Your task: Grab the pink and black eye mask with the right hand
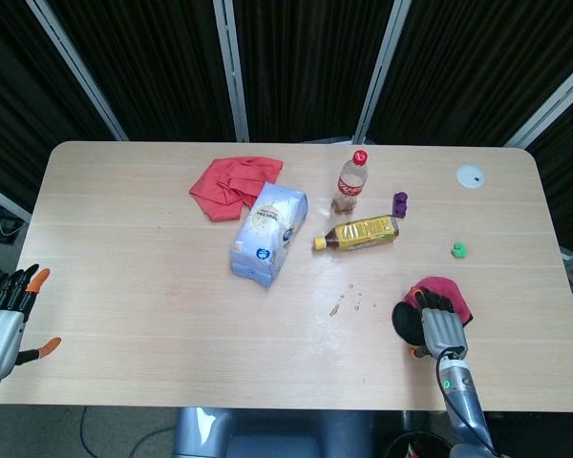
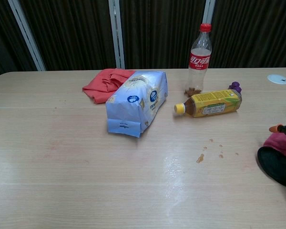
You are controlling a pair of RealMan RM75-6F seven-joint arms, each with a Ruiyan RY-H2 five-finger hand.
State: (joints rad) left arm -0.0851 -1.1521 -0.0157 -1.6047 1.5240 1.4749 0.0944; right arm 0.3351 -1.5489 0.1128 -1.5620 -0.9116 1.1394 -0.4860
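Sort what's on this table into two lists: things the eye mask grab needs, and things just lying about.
Needed:
pink and black eye mask
right hand, lying on the mask

Lying about:
red cloth
white and blue bag
cola bottle, upright
yellow bottle, on its side
purple item
green item
white disc

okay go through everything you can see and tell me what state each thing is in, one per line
eye mask: flat on table, under right hand
right hand: resting on the mask
left hand: open, off the table edge
cola bottle: upright, capped
yellow bottle: lying on its side
blue bag: lying down
red cloth: crumpled
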